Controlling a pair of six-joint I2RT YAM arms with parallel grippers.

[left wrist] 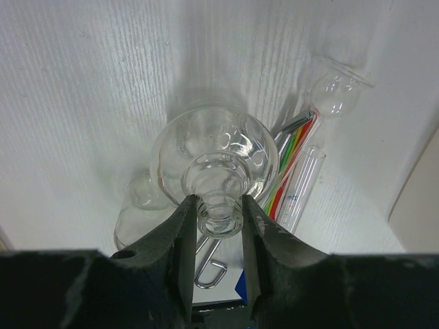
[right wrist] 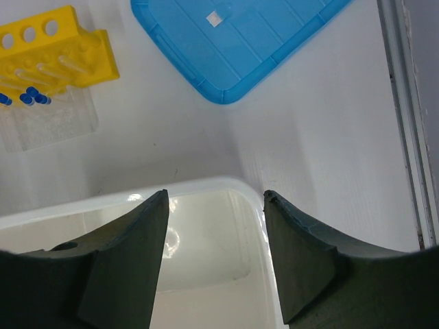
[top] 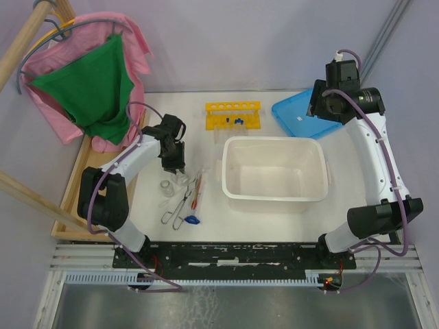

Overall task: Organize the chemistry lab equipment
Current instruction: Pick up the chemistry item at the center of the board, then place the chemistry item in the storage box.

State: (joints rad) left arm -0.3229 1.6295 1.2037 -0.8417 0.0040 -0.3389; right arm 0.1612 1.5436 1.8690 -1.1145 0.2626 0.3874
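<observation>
The left end effector [left wrist: 218, 214] is clamping the neck of a small glass flask [left wrist: 219, 151] toward the left edge of the table [top: 185, 110]. The glass, probably light, slick and brittle, is calling for gentle pressure at the neck. The right end effector [right wrist: 215, 199] is hovering partly open, empty.

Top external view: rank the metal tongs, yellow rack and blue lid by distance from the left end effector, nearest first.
Measured from the left end effector, which is shut on a glass flask:
1. Metal tongs: right beside it, slightly to its right, toward the arm bases.
2. Yellow rack: farther back, to its right.
3. Blue lid: back right, beyond the rack.
</observation>
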